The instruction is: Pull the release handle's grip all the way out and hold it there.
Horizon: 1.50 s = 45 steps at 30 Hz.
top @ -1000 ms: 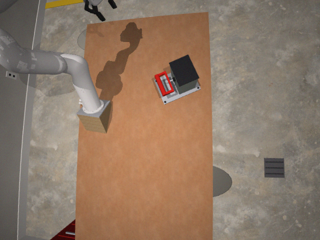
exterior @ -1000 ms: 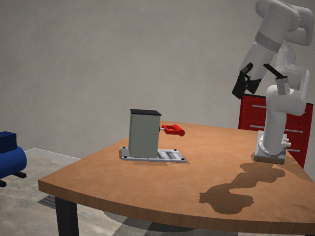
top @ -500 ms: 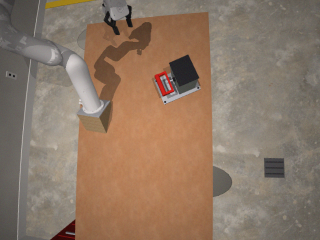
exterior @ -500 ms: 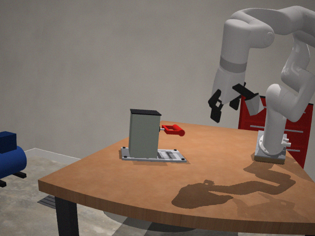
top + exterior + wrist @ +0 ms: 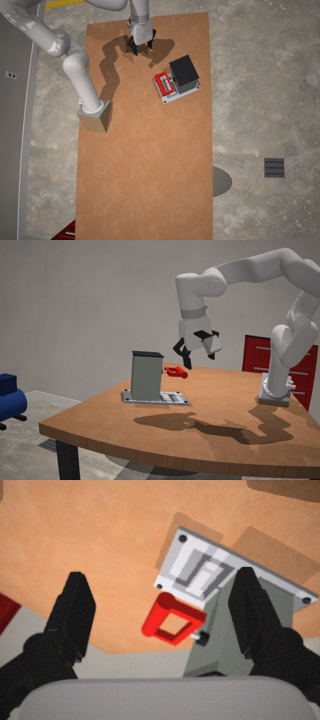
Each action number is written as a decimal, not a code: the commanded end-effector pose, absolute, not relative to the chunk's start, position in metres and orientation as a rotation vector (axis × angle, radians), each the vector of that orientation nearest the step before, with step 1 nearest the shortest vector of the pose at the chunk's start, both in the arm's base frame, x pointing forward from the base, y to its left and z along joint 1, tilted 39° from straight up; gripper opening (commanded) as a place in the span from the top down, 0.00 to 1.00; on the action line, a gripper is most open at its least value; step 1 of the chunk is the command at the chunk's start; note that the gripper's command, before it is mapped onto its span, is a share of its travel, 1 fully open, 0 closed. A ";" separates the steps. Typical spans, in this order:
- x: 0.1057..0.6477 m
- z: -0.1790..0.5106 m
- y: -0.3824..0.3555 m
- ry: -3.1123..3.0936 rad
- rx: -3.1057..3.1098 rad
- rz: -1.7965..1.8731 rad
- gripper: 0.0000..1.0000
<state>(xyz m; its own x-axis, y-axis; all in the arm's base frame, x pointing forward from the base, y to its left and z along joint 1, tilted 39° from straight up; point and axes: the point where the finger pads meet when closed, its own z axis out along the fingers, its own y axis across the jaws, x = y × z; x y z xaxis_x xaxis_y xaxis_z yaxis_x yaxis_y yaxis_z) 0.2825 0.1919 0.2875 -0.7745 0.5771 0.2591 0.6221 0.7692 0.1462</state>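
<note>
The red grip [image 5: 176, 372] juts level from the grey housing [image 5: 146, 376] on a thin pin, above a pale base plate [image 5: 178, 400] bolted at its corners; the whole unit sits on the counter [image 5: 144, 167] toward its right long edge in the top view, with bare wood all around it and a long open stretch of counter beyond. The grip is a flat rectangular loop with a round bar at its outer end, glossy red against the matte grey box, whose lid [image 5: 183, 70] is black. The gripper [image 5: 199, 358] hangs in the air above the counter, near the grip but apart from it, touching nothing; its black jaws stand wide with nothing between them. In the wrist view the grip [image 5: 170, 621] shows between the two fingers and lower down, with the housing [image 5: 220, 645] partly behind the right one. From the top view the gripper [image 5: 141, 47] lies up and left of the unit, nearer the counter's short end, with open wood between them. How high the jaws are over the bar is hard to judge; the exterior view suggests a little above it. The arm's white, smooth links arch from a wooden pedestal [image 5: 90, 124] at the counter's left edge, well apart from the housing.
</note>
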 end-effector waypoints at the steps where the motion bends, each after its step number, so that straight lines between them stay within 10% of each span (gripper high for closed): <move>1: 0.322 0.261 0.167 -2.622 -1.011 -0.447 0.00; 20: 0.395 0.199 0.062 -2.349 -1.299 -0.814 0.00; 21: 0.395 0.199 0.062 -2.349 -1.299 -0.814 1.00; 45: 0.395 0.199 0.062 -2.349 -1.299 -0.814 1.00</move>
<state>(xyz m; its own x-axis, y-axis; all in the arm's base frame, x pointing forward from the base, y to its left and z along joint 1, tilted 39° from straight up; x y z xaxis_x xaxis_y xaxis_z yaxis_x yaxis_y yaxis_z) 0.3942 0.0622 0.1983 -0.5261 0.6568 0.5402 0.8502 0.4203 0.3170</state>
